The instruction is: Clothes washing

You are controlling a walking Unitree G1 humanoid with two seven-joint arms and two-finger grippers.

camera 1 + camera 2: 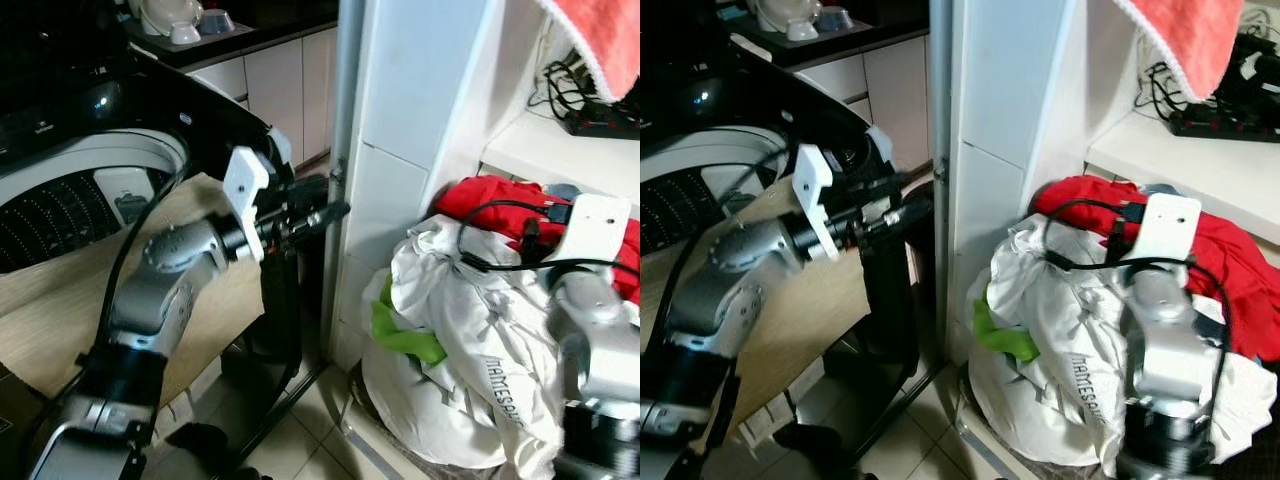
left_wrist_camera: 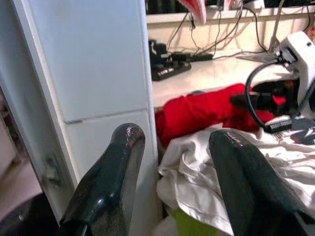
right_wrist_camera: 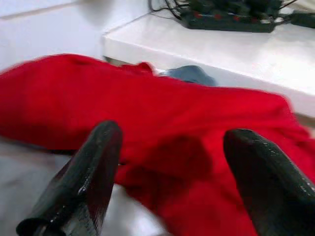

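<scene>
right gripper (image 3: 167, 172) spread wide over red garment (image 3: 162, 113) — soft, light, limp; pinch raised fold. left gripper (image 2: 172, 177) also wide, empty.

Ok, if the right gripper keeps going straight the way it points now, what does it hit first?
Most likely the red garment on top of the laundry pile: the open right gripper points straight at it, with nothing between. How far off is unclear.

the red garment (image 3: 162, 113) is soft matt cloth, as is the creased white garment (image 1: 470, 330) with printed lettering. the right gripper (image 3: 170, 167) has glossy black plastic fingers. the pillar (image 1: 400, 150) is smooth glossy tile. the arms look like brushed silver metal, and the panel (image 1: 60, 300) is matt wood-grain.
</scene>
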